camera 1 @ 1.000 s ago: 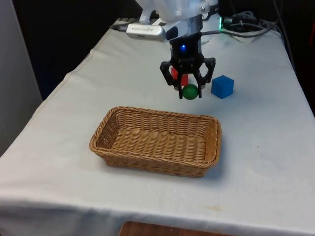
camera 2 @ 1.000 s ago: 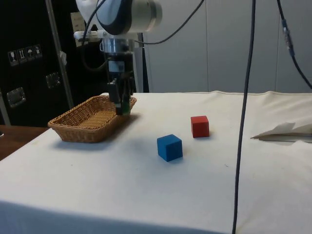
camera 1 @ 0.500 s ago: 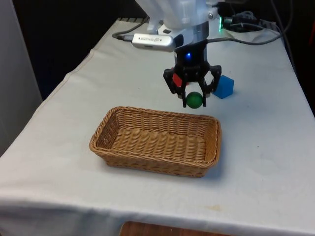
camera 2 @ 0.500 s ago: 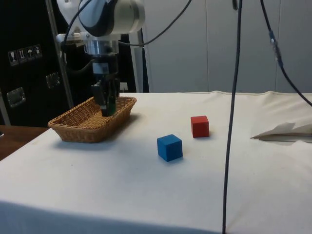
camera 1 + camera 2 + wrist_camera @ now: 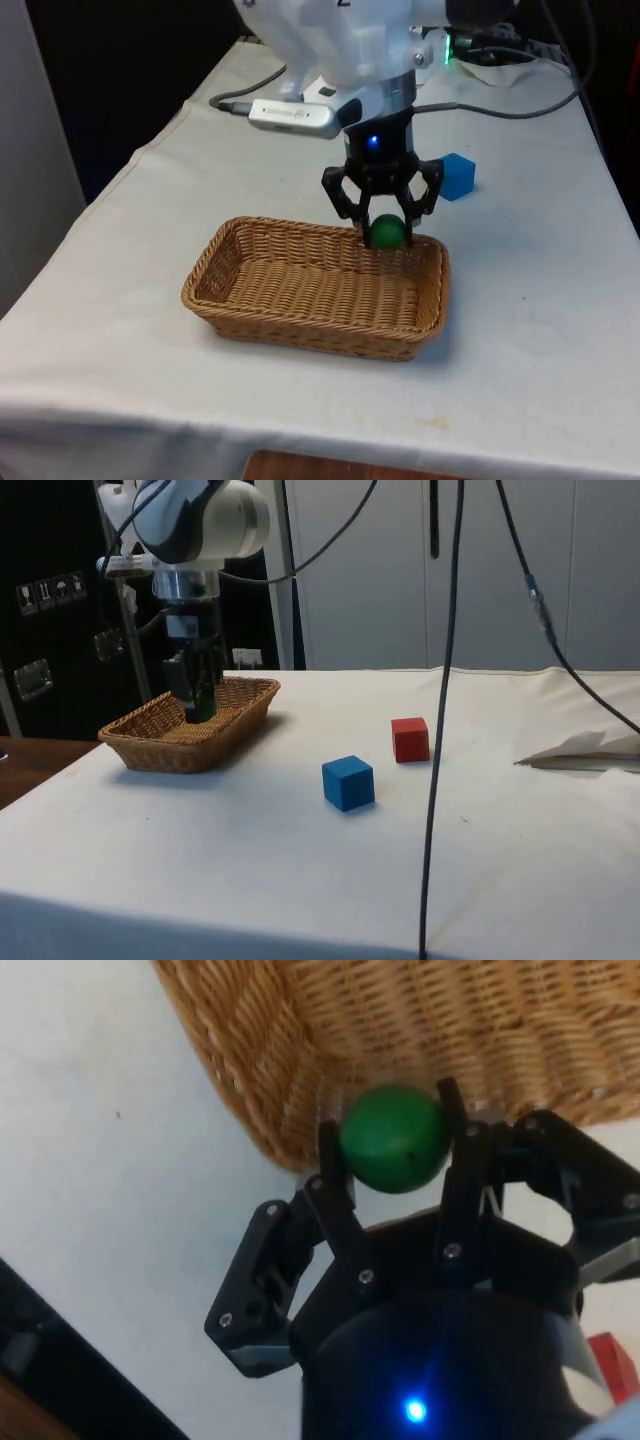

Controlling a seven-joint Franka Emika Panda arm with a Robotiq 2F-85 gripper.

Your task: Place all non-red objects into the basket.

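A green ball (image 5: 387, 230) (image 5: 393, 1138) is clamped between the fingers of my gripper (image 5: 385, 232), which is shut on it. It hangs just above the far rim of the wicker basket (image 5: 300, 290), toward the front view's right. From the side, the gripper (image 5: 197, 702) sits low over the basket (image 5: 160, 742), with the ball (image 5: 206, 706) a green sliver between the fingers. The wrist view puts the ball over the basket's rim (image 5: 270, 1090). A blue cube (image 5: 455, 176) (image 5: 348, 782) and a red cube (image 5: 410, 739) lie on the cloth beyond the basket.
Cables (image 5: 500, 75) trail over the table's far end. A crumpled paper (image 5: 585, 750) lies at the side view's right edge. The basket holds nothing inside.
My gripper has carried the green ball away from the cubes toward the basket, coming lower until it hangs at the basket's far rim. The cubes have stayed put.
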